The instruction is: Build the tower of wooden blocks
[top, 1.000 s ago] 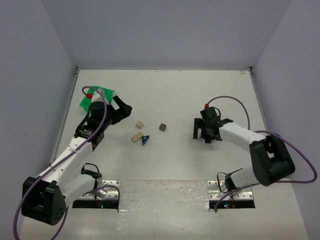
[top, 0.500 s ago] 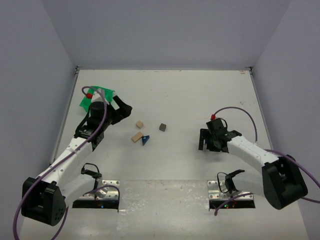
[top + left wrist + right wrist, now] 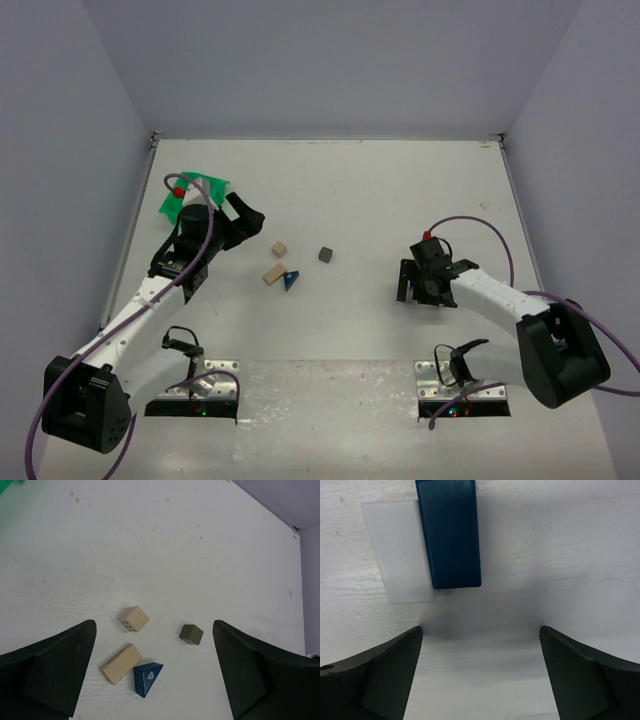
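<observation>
- While the left arm has kept its pose over the last second, the right arm has drawn back toward its base.
- Right gripper (image 3: 481,628): fingers spread wide, grasping nothing, low over the matt white table (image 3: 380,190).
- Just beyond its fingertips lies a smooth dark blue oblong wooden block (image 3: 449,532), flat on the table, with a frosted translucent rectangular slab (image 3: 395,555) against its side.
- Left gripper (image 3: 154,626): fingers spread wide, empty, above the loose cluster.
- Cluster unmoved, left of centre, every piece lying singly:
  - a tan wooden cube with dotted face (image 3: 134,618)
  - a tan oblong wooden block (image 3: 120,663)
  - a blue triangular wooden wedge (image 3: 147,677) just beside the oblong
  - a dark grey wooden cube (image 3: 191,634), set apart
- Green plastic bin (image 3: 190,195): behind the left arm.
</observation>
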Robot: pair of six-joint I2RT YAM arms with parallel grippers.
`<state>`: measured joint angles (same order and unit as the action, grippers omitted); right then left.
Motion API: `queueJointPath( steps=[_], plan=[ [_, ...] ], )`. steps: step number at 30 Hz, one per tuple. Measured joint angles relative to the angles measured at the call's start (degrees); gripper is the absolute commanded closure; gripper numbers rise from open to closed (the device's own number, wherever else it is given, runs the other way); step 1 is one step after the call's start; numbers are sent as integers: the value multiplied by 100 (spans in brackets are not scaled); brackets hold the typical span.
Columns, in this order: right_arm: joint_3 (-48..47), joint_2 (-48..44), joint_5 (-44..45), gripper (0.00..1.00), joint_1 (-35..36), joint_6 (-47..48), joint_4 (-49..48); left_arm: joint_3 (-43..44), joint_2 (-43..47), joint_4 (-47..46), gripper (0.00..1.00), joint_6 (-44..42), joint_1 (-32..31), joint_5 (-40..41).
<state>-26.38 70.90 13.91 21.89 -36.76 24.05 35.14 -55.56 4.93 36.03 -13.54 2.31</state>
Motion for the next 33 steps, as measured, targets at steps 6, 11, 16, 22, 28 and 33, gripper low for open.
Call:
queueJointPath(
  steps=[6,11,16,22,28,33],
  plan=[
    [-125,193,58,1,1,-139,-30,0,59,-2,0,0,0,2],
    [-175,269,190,1,0,-252,-95,0,93,-2,0,0,0,13],
    [-191,288,345,1,0,-328,-106,0,95,-1,0,0,0,37],
    [-266,387,413,1,-1,-383,-110,0,92,-2,0,0,-2,48],
    [-303,439,450,1,-4,-401,-109,0,92,-2,0,0,-2,50],
    [-314,451,498,1,-4,-405,-125,0,92,-2,0,-2,-4,52]
  ],
)
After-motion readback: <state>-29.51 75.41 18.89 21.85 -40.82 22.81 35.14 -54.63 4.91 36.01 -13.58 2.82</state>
